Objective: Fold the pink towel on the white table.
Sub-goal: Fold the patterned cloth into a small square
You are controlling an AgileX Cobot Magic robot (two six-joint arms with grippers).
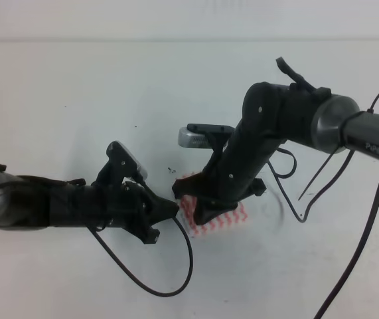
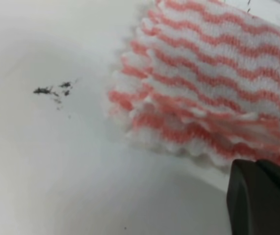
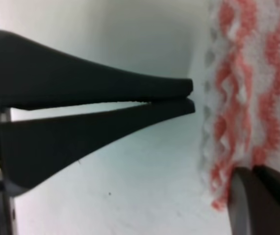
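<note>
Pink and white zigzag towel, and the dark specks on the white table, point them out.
pink and white zigzag towel (image 2: 213,68): left wrist view, striped top layer.
dark specks (image 2: 54,90): left wrist view, middle of the cluster.

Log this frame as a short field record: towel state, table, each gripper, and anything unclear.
towel: pink towel lies bunched small on the table, several layers stacked at its wavy edge, largely hidden under the right arm in the high view
table: white table, dark specks near the cloth
left gripper: low beside the towel's left edge; jaws not visible
right gripper: fingers shut on nothing, just off the towel's edge
unclear: whether either gripper touches the cloth
</note>
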